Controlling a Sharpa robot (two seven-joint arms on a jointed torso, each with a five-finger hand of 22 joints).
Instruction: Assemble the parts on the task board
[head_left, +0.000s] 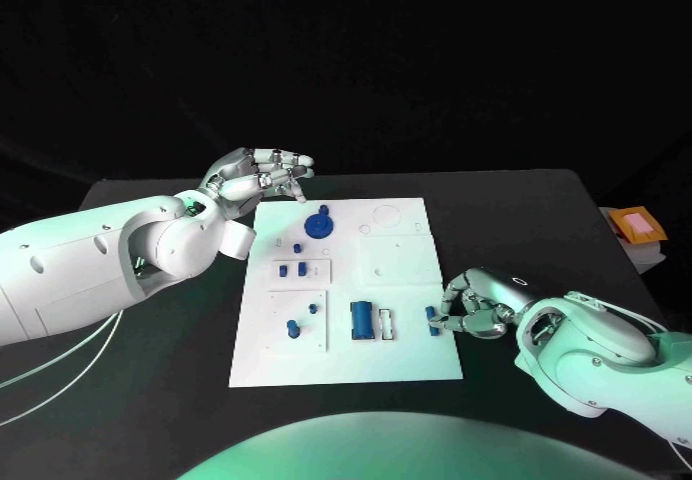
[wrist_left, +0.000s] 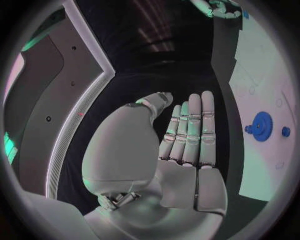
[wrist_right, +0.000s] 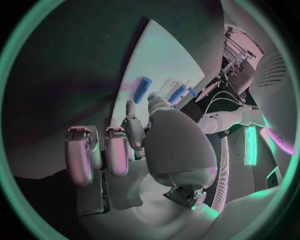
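A black surface (head_left: 159, 400) is carrying the white task board (head_left: 408, 350) at its middle, dark room behind. An orange object (head_left: 636, 224) is lying near the surface's far right edge. Blue parts are sitting on the board: a gear (head_left: 317, 224), a block (head_left: 361, 317). The left hand (head_left: 267, 175) is hovering past the board's far left corner, fingers straight, holding nothing. The right hand (head_left: 473, 305) is reaching for a small blue part (head_left: 431, 318) at the board's right edge.

My left hand (wrist_left: 181, 150) is flat, its fingers (wrist_left: 194, 125) straight and side by side, holding nothing. Past them lies the black table (wrist_left: 125, 85) and the white board (wrist_left: 256, 85), with a blue gear (wrist_left: 261, 126) and a small blue peg (wrist_left: 285, 131) just beside it.
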